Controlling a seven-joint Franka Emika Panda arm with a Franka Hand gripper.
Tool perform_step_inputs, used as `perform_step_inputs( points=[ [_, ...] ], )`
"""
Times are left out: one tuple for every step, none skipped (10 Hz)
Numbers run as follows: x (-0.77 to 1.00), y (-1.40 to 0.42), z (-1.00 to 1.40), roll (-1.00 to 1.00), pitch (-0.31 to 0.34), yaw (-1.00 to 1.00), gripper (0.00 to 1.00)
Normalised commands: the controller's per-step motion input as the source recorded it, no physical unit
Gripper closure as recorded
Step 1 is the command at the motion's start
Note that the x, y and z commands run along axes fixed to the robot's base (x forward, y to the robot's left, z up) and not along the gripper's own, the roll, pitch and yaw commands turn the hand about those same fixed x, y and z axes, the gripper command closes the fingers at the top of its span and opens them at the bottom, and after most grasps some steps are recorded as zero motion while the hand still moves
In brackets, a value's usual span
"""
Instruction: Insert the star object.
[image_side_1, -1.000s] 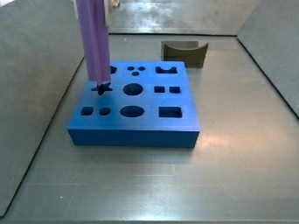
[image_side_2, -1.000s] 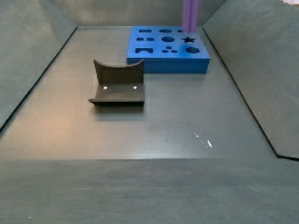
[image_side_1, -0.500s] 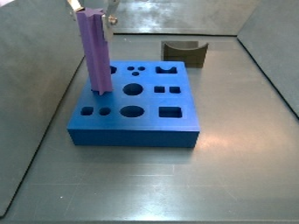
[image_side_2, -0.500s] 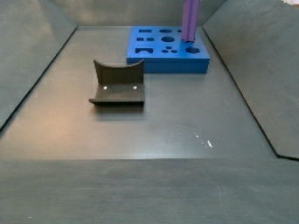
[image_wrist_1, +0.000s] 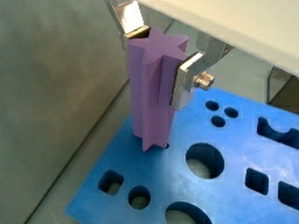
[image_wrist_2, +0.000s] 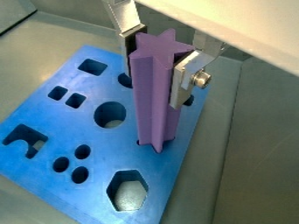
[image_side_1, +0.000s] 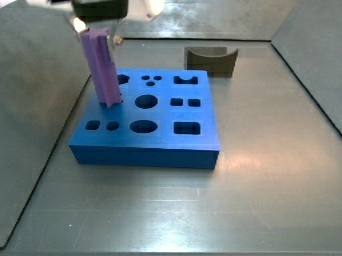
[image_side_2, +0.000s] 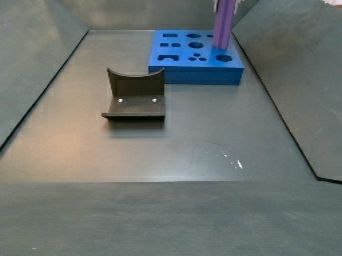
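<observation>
The star object (image_side_1: 100, 68), a long purple ridged peg, stands slightly tilted with its lower end in a hole near the left edge of the blue block (image_side_1: 147, 150). My gripper (image_side_1: 102, 32) is above the block, shut on the peg's top. In both wrist views the silver fingers (image_wrist_1: 187, 74) (image_wrist_2: 184, 74) press on opposite sides of the peg (image_wrist_1: 152, 87) (image_wrist_2: 152, 96), and my gripper (image_wrist_1: 160, 57) (image_wrist_2: 156, 66) is right over the block (image_wrist_1: 228, 197) (image_wrist_2: 152, 171). In a side view the peg (image_side_2: 225, 25) rises from the block (image_side_2: 201, 75); the gripper is partly in frame there.
A dark olive notched block (image_side_1: 211, 60) (image_side_2: 134, 95) lies on the grey floor apart from the blue block. The blue block has several other shaped holes. Grey walls enclose the floor on the sides.
The peg has gone down into the blue block's hole with the gripper following. The blue block has shifted slightly on the floor.
</observation>
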Motion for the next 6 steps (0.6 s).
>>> perform_step_inputs(
  points=[
    [0.0, 0.0, -0.54, 0.0, -0.353, 0.0, 1.0],
    [0.0, 0.0, -0.55, 0.0, -0.34, 0.0, 1.0],
    [0.0, 0.0, -0.55, 0.1, -0.319, 0.27, 1.0],
    [-0.13, -0.13, -0.43, 0.06, -0.349, 0.2, 1.0],
    [-0.08, 0.0, -0.08, 0.0, -0.14, 0.0, 1.0],
    [0.0, 0.0, 0.0, 0.0, -0.019, 0.0, 1.0]
  ],
)
